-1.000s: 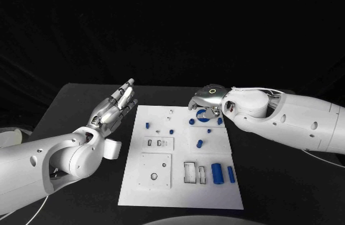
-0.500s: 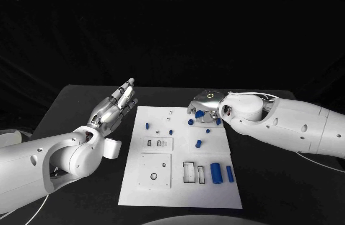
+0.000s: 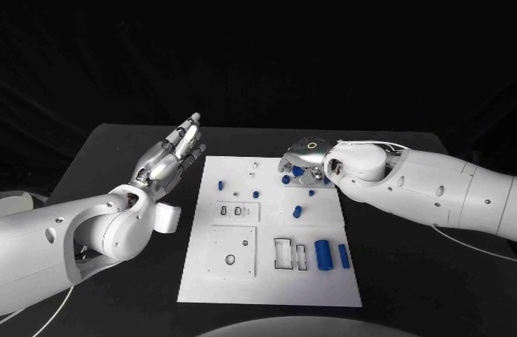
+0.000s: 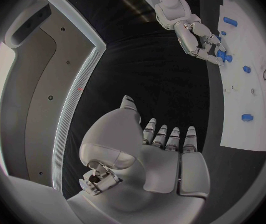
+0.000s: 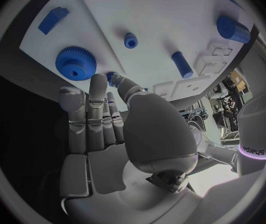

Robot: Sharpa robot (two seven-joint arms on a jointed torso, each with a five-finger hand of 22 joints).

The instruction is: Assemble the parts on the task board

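Two-armed robot at a black table [image 3: 119,139], with the white task board [image 3: 270,288] lying between its arms.

The right hand [image 3: 306,158] is lowered over the far right part of the board. In the right wrist view its fingers [image 5: 97,92] lie close together and nearly straight, their tips just beside a blue gear [image 5: 75,63] that rests flat on the board; a small blue peg is seen between them and the thumb, and whether a tip already touches the gear cannot be told. A small blue peg [image 5: 130,40] stands near the gear, with a blue wedge-shaped piece [image 5: 52,19] further off.

The left hand [image 3: 169,158] is raised beside the board's far left edge, palm flat and fingers [image 4: 170,137] extended side by side, holding nothing.

Other parts are spread over the board: a large blue cylinder [image 3: 323,252] and a slimmer blue pin [image 3: 344,256] at the near right, beside white rectangular recesses [image 3: 285,255]; a short blue pin [image 3: 297,213] at mid-board; a small blue stud [image 3: 221,185] toward the far left.

Probable hazards: the gear lies flat and thin, so narrowly set fingertips may slide over its teeth and push it across the board instead of lifting it. A pushed gear could strike the neighbouring peg. The board appears unclamped, and the free left hand does not steady it, so sideways pressure may shift the whole plate.
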